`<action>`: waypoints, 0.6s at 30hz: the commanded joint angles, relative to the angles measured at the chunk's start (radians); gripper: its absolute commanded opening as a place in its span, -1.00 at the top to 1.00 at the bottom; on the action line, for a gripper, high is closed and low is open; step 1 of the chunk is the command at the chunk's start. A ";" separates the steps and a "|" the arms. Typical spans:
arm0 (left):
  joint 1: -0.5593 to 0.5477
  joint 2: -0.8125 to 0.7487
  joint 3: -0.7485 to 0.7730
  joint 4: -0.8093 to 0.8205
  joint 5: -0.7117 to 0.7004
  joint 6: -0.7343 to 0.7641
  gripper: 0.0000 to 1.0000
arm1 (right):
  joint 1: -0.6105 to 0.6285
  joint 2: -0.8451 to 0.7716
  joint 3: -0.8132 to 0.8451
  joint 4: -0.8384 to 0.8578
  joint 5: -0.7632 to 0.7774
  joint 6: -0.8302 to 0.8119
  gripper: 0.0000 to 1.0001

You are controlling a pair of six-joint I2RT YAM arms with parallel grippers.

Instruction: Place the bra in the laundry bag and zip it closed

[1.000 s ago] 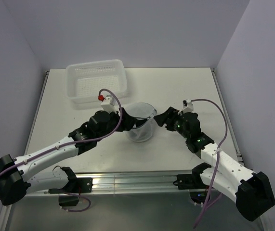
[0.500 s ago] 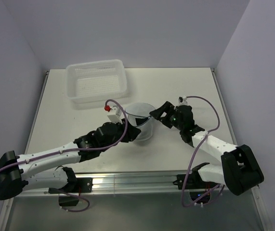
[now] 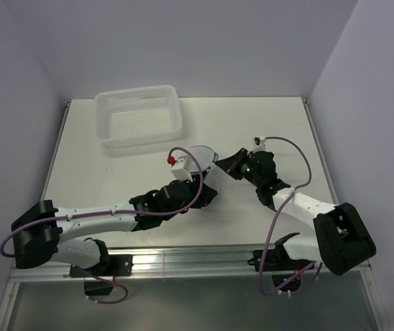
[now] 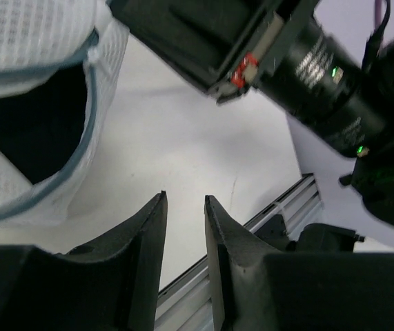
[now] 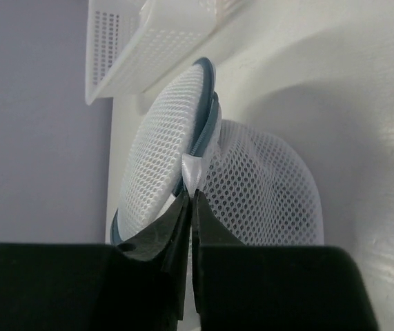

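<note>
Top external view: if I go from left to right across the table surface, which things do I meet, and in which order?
white perforated basket → laundry bag → right gripper, which pinches the bag's right edge.

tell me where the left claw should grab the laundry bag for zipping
Probably the zipper rim of the laundry bag, on the stretch facing the left claw, from the near side. The right claw pinches a white tab on that rim; a second hold would keep the soft mesh taut.
</note>
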 commanded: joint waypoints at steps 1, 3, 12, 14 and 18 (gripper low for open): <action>-0.014 0.008 -0.017 0.117 -0.050 -0.083 0.31 | 0.045 -0.077 -0.058 0.081 0.030 0.003 0.88; -0.022 0.007 -0.066 0.155 -0.082 -0.141 0.26 | 0.068 -0.116 -0.089 0.106 0.059 0.012 0.99; -0.085 -0.008 -0.169 0.215 -0.249 -0.279 0.11 | 0.304 -0.255 -0.212 0.129 0.301 0.046 1.00; -0.097 -0.022 -0.200 0.221 -0.303 -0.305 0.10 | 0.330 -0.271 -0.220 0.137 0.334 0.051 1.00; -0.113 -0.058 -0.220 0.170 -0.373 -0.337 0.11 | 0.341 -0.287 -0.226 0.127 0.343 0.046 1.00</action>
